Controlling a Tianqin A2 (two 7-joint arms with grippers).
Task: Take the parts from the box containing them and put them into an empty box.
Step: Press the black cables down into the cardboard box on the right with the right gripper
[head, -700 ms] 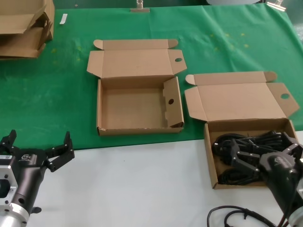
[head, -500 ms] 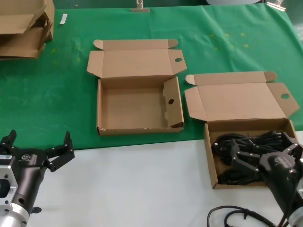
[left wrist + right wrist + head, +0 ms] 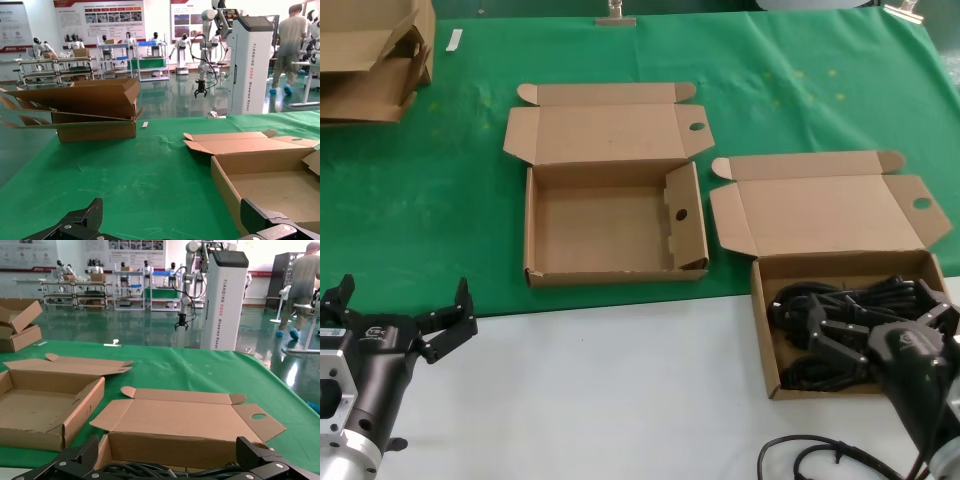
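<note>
My right claw point(image 3: 880, 325) is hanging w/ fingers spread wide over the parts point(image 3: 820, 335), thin black cable bundles w/ plugs, lying tangled inside the box containing them point(image 3: 763, 340), a shallow brown carton at the worktop's point(image 3: 620, 400) right, lid open. The empty box point(image 3: 532, 230), w/ holed inner flap, is sitting well to its left on green cloth. My left claw point(image 3: 402, 310) is idling wide open near the worktop's front-left.
</note>
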